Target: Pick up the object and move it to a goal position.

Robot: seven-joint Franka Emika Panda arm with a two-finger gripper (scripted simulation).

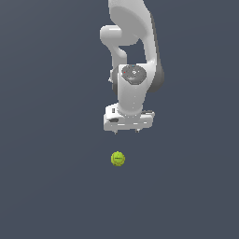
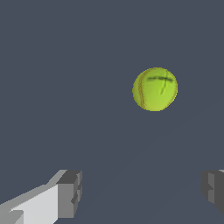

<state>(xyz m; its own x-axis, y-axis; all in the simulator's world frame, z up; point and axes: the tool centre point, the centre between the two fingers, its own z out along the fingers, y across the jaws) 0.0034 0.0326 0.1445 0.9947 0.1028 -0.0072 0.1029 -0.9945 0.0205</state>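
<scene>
The object is a small yellow-green tennis ball [image 1: 118, 158] with a seam line and a dark printed mark, resting on the dark grey floor. In the wrist view the ball [image 2: 155, 89] lies apart from the fingers, ahead of them. My white gripper [image 1: 126, 131] hangs above the ball and slightly toward the exterior view's right, not touching it. The two fingers [image 2: 69, 192] stand wide apart, so the gripper [image 2: 140, 190] is open with nothing between them.
The white Panda arm [image 1: 133, 51] rises from the gripper toward the top of the exterior view. A plain dark grey floor [image 1: 51, 186] surrounds the ball on all sides.
</scene>
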